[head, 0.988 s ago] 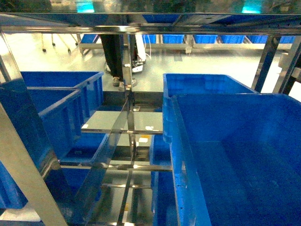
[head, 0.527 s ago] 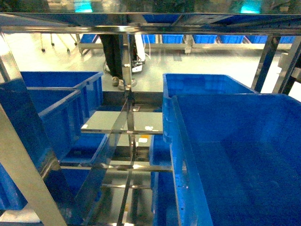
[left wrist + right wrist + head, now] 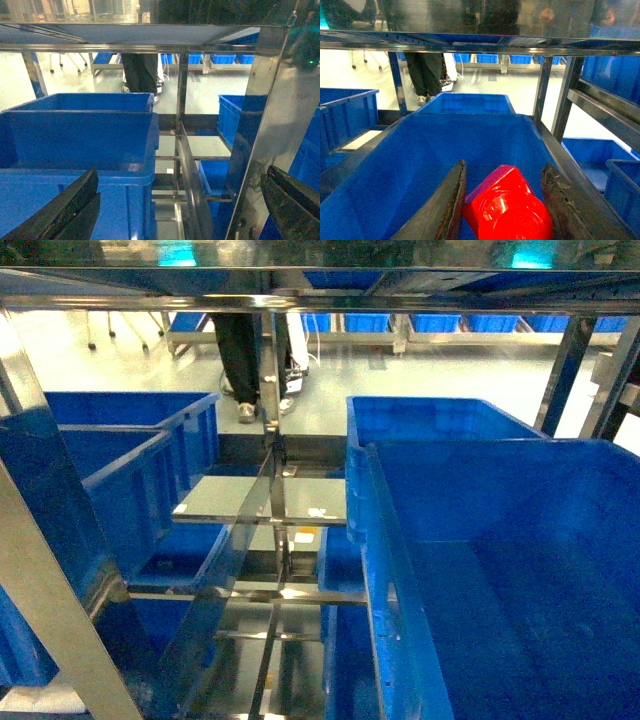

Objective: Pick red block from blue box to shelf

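The red block [image 3: 507, 207], glossy with a round stud facing the camera, sits clamped between the two dark fingers of my right gripper [image 3: 504, 169]. The gripper holds it above the inside of a dark blue crate [image 3: 435, 150] that stands on the shelf [image 3: 470, 46]. My left gripper [image 3: 182, 172] stands open, with a wide gap and nothing between its fingers, in front of a shelf upright [image 3: 265, 105] and beside another crate [image 3: 80, 135]. Neither gripper shows in the head view. The blue box is the crate under the red block.
Dark blue crates fill the steel shelf: a large one at the right [image 3: 520, 540], another behind it [image 3: 430, 420], more at the left [image 3: 120, 440]. Rails and an upright [image 3: 268, 370] run between them. A person's legs [image 3: 238, 350] stand on the floor beyond.
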Tool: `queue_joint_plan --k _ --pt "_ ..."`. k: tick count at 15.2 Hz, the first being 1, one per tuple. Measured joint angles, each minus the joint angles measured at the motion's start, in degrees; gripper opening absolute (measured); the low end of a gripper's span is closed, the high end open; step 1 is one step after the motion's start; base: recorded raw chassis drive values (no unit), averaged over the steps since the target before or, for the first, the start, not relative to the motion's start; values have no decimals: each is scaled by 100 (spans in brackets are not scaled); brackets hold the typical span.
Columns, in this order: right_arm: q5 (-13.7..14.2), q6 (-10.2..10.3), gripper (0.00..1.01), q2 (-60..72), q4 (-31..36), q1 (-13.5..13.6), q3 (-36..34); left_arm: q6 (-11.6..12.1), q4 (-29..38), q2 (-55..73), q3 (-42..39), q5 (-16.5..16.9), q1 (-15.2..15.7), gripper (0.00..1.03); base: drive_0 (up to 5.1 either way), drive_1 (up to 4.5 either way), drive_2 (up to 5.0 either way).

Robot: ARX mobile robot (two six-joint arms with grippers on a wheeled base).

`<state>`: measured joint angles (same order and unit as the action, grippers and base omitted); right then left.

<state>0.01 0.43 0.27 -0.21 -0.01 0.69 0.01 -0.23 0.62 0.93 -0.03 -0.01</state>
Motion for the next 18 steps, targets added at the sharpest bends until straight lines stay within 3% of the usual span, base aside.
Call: queue_joint_plan --k 18 --pt "0 0 38 0 0 0 0 0 0 0 0 0 0 98 0 0 0"
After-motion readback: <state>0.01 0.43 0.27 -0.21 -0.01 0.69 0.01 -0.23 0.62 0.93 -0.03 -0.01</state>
